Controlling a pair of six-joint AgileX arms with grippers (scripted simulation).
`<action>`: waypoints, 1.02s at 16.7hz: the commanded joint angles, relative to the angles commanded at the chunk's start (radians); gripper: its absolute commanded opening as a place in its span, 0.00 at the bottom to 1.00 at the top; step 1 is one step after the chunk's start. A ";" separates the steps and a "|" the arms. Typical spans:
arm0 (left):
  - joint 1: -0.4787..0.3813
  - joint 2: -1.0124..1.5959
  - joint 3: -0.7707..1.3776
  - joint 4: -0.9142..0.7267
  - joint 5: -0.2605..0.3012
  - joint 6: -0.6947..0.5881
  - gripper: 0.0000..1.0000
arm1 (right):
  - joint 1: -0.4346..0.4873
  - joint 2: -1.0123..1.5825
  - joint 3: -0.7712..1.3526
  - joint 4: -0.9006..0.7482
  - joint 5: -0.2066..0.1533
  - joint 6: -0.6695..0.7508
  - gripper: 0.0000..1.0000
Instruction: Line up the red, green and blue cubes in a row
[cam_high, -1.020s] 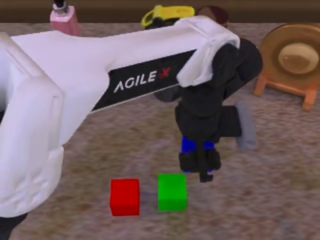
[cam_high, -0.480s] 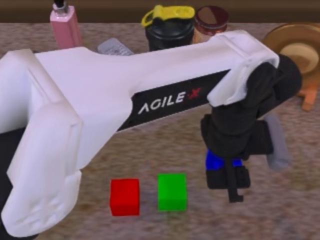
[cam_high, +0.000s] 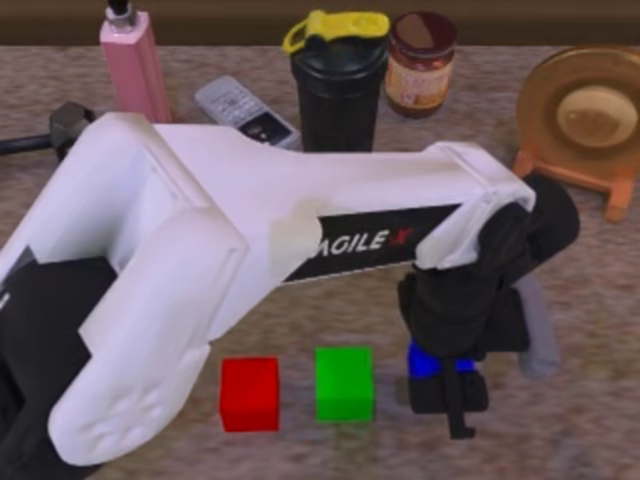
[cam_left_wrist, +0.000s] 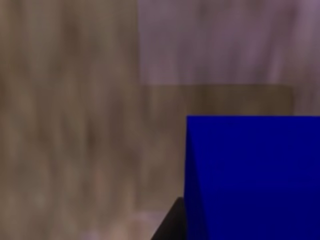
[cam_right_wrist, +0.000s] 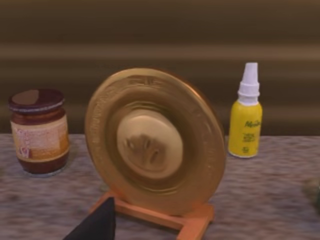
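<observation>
Nearest the front edge, a red cube (cam_high: 249, 394) and a green cube (cam_high: 344, 383) sit side by side. Just right of them, the left gripper (cam_high: 449, 392) is clamped on the blue cube (cam_high: 432, 361), held low. Letting go crooked could break the row or nudge the green cube. The gripper hides whether the cube touches the table. Farther back stands a black bottle (cam_high: 338, 82). The right gripper is out of the top view.

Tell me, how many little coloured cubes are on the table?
3. The red cube sits leftmost, the green cube just to its right, apart from it, and the blue cube farther right, held in the left gripper and mostly hidden beneath it.
</observation>
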 joint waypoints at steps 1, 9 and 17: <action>-0.001 0.003 -0.006 0.007 0.000 0.000 0.00 | 0.000 0.000 0.000 0.000 0.000 0.000 1.00; -0.001 0.003 -0.006 0.007 0.000 0.000 0.38 | 0.000 0.000 0.000 0.000 0.000 0.000 1.00; -0.001 0.003 -0.006 0.007 0.000 0.000 0.98 | 0.000 0.000 0.000 0.000 0.000 0.000 1.00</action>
